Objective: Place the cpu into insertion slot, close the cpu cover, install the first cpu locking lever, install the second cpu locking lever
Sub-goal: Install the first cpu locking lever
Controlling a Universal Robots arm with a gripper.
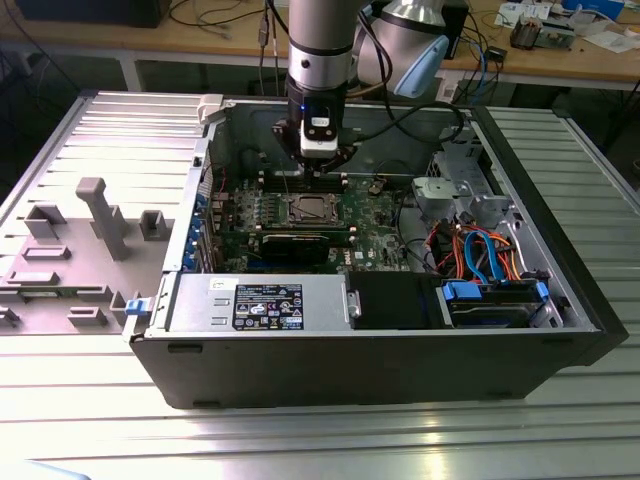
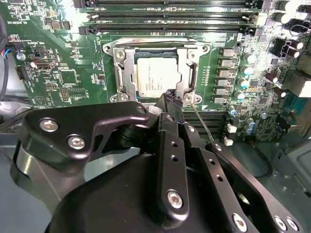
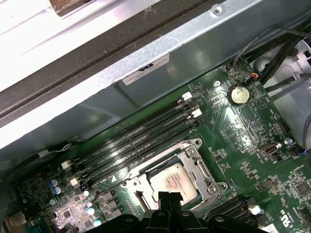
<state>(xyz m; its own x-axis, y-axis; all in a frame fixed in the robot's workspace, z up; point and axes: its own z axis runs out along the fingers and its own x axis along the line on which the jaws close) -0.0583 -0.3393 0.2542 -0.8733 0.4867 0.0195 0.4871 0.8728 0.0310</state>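
Hovering over cpu (image 2: 154, 77) seated in socket, cpu cover (image 2: 127, 69) down; tool (image 2: 171, 103) pressed together, empty; print unreadable.

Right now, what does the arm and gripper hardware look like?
The arm is a silver-grey tube with a black band and light-blue joint caps; black cables run from it. A small white block sits at the wrist. The gripper is matte black: angular linkage plates with silver screws and a narrow perforated finger bar.
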